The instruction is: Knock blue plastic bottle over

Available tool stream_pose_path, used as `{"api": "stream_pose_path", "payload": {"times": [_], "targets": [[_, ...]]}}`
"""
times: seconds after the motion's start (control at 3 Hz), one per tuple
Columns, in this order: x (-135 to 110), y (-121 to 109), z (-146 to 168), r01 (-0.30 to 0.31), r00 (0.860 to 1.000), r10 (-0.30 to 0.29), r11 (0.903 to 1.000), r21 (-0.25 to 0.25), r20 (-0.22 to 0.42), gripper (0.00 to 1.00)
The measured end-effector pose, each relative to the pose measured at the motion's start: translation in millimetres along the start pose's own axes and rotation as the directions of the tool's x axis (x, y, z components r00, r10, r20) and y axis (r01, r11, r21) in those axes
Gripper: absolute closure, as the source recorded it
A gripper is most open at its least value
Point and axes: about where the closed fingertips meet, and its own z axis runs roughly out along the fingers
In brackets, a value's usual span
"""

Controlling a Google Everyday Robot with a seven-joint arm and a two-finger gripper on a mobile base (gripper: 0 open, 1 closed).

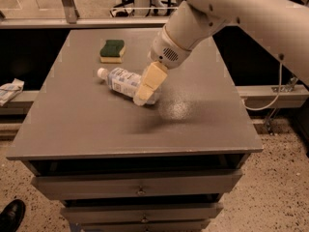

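Observation:
The blue plastic bottle (120, 82) lies on its side on the grey table (87, 124), left of centre. Its white cap points left and its white-and-blue label faces up. My gripper (141, 98) hangs from the large white arm that comes in from the upper right. It is over the bottle's base end, and its cream-coloured tip covers that end. I cannot tell whether it touches the bottle.
A green and yellow sponge (112, 50) lies on the table behind the bottle. A white crumpled item (9, 90) rests on a ledge to the left. Drawers (140, 190) sit under the tabletop. A black shoe (10, 214) is on the floor at lower left.

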Motion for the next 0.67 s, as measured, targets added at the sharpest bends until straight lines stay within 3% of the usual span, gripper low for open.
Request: {"api": "stream_pose_path", "payload": {"times": [0.33,0.67], "targets": [[28,-22,-62,-0.095,0.967,0.075,0.9928,0.073,0.245,0.00],[65,-33,-125,-0.177,0.880,0.106,0.9779,0.112,0.463,0.00]]}}
